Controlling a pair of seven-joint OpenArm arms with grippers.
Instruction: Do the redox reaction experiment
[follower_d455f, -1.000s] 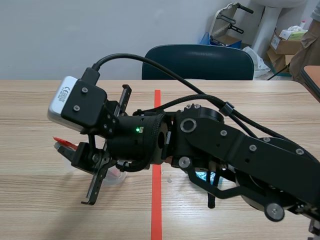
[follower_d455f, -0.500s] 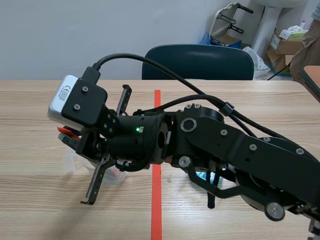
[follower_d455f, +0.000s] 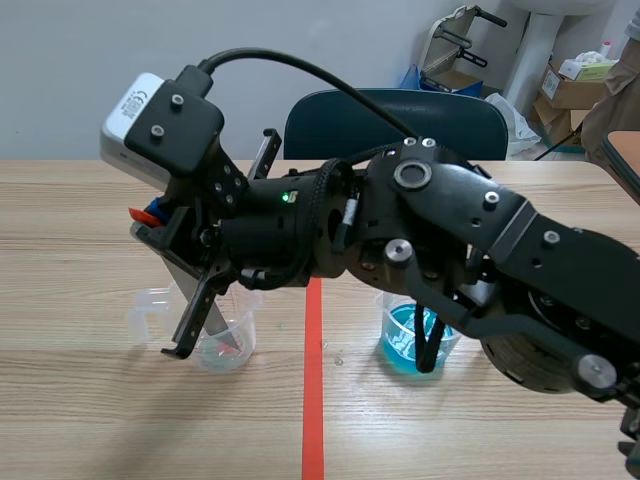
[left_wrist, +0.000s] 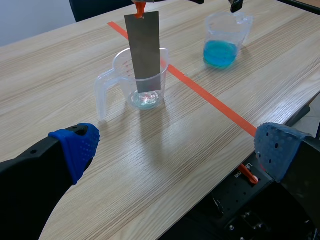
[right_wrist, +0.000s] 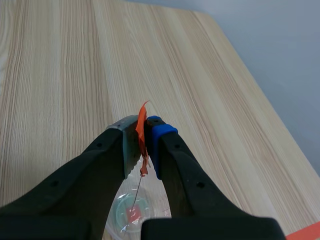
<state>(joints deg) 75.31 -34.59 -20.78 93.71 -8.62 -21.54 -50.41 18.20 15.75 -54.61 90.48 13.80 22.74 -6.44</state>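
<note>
The pale wooden table (follower_d455f: 80, 200) is broad and long-grained, with one orange-red tape line (follower_d455f: 313, 400) running down its middle, away from the robot. Beyond its far edge a dark teal chair (follower_d455f: 395, 125) stands against a plain grey-blue wall (follower_d455f: 150, 60). In the right corner of the room are cardboard boxes (follower_d455f: 570, 95) and a grey metal frame with black grips (follower_d455f: 460, 35).

The right arm comes in from the right and reaches across the tape line into the left half of the table. Its right gripper (right_wrist: 142, 137) is pinched tight on an orange tab (right_wrist: 142, 125), with only that thin tab between the two fingers. A flat grey metal strip (left_wrist: 143, 50) slants down from the tab. Its lower end sits inside a clear plastic measuring cup (left_wrist: 122, 75), which stands on the table just left of the tape line with its handle turned away from the line. The strip's bottom edge is low in the cup; I cannot tell whether it touches the cup's floor. A small reddish spot shows at the bottom of the cup.

On the other side of the line, well apart from that cup, stands a second clear cup holding blue liquid (left_wrist: 217, 30). In the scene view the right arm partly hides it.

The left gripper (left_wrist: 175, 150) hangs low over the near part of the table, spread wide. Its blue dotted pads (left_wrist: 77, 147) are far apart with nothing between them, and the measuring cup is ahead of it.
</note>
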